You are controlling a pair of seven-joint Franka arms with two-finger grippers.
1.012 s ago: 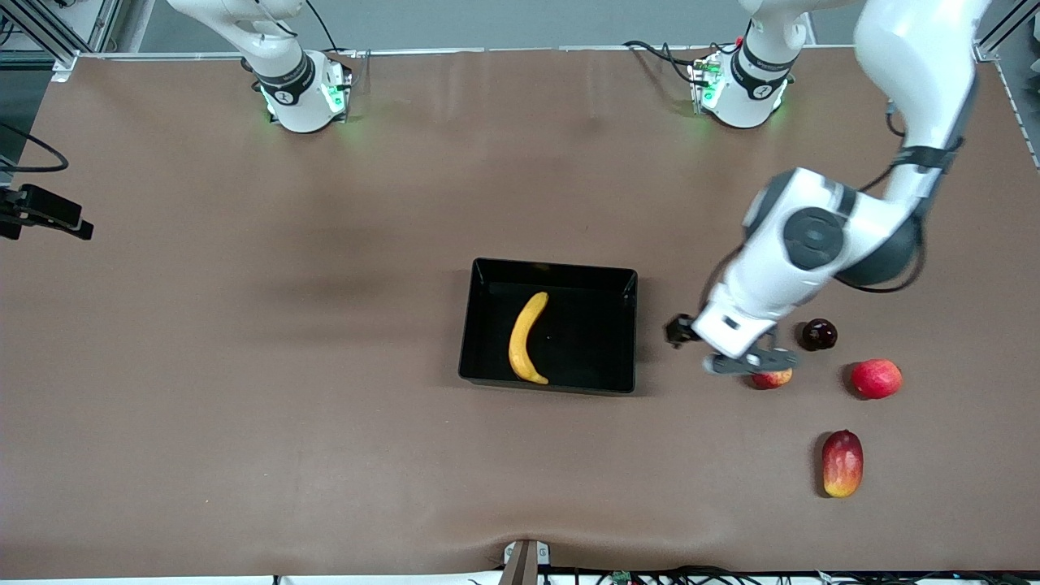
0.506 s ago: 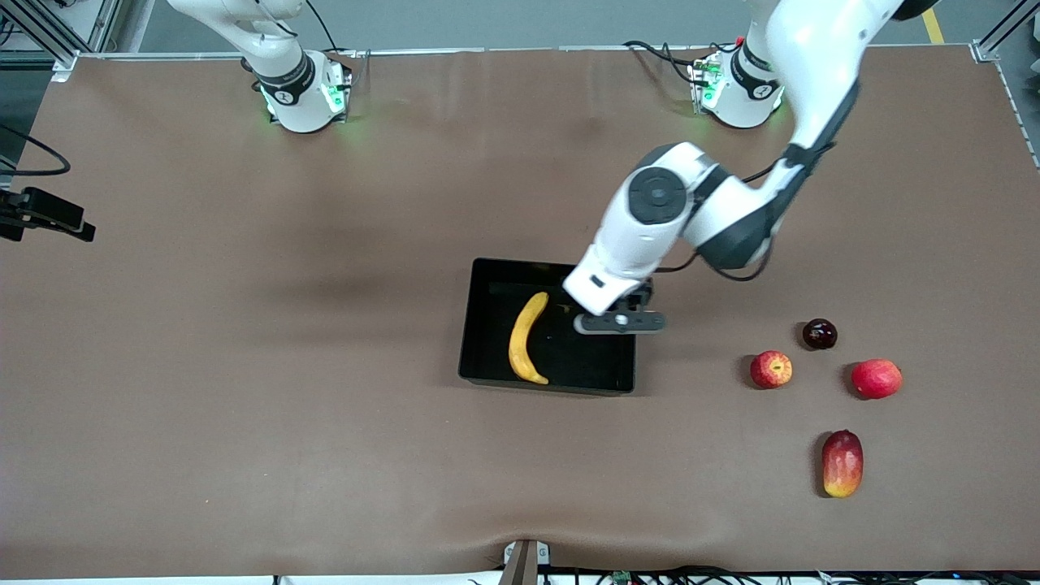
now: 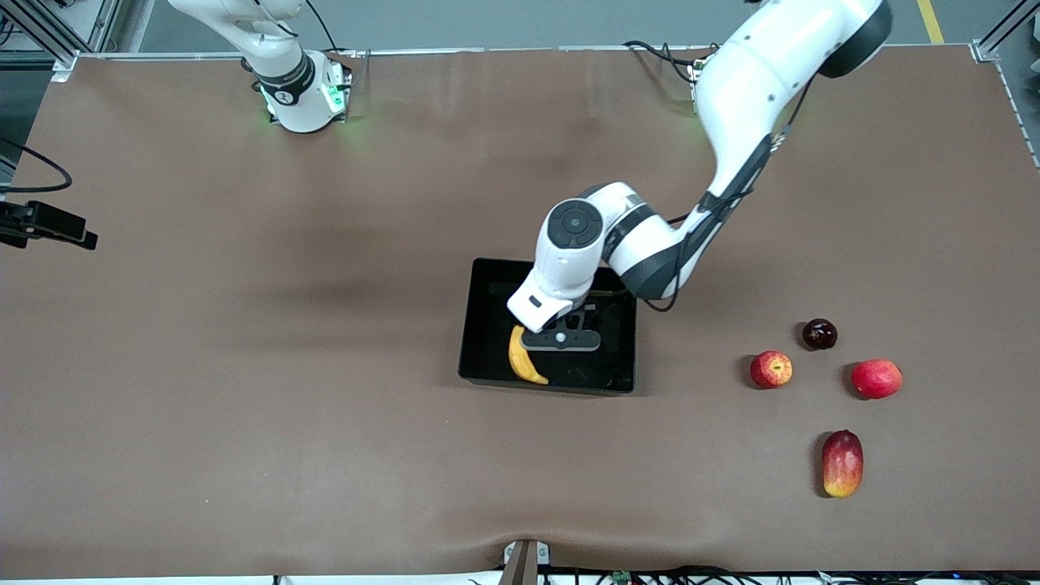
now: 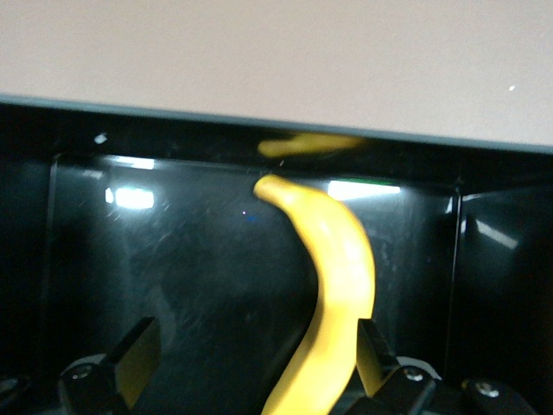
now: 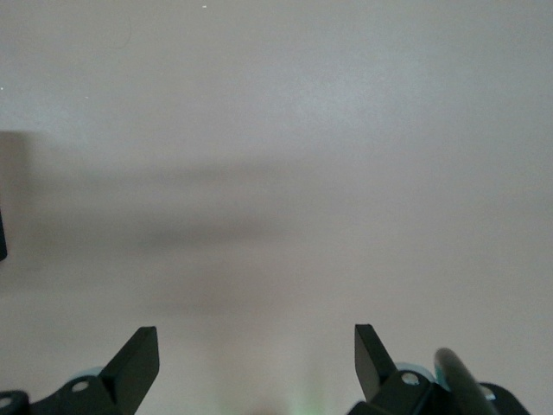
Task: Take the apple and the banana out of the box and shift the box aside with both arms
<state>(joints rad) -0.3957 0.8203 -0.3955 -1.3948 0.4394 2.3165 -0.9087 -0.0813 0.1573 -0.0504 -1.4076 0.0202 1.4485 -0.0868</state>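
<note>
The black tray (image 3: pixel 467 325) sits mid-table with the yellow banana (image 3: pixel 524 363) lying in it. My left gripper (image 3: pixel 562 337) hangs open and empty over the tray, partly covering the banana. In the left wrist view the banana (image 4: pixel 337 268) runs along one finger, inside the open left gripper (image 4: pixel 255 353), with the tray wall (image 4: pixel 173 138) ahead. The small red apple (image 3: pixel 770 369) with yellowish streaks rests on the table toward the left arm's end, apart from the tray. My right gripper (image 5: pixel 257 346) is open and empty over bare table; it shows at the left edge of the front view.
Near the apple lie a small dark red fruit (image 3: pixel 819 334), a larger plain red fruit (image 3: pixel 876 379) and a red-and-yellow mango (image 3: pixel 842 463). My right gripper (image 3: pixel 45 223) juts in at the right arm's end of the table.
My left gripper swung from over the apple across to over the tray and now hangs above the banana. The apple stayed on the table. The right arm has moved slightly.
</note>
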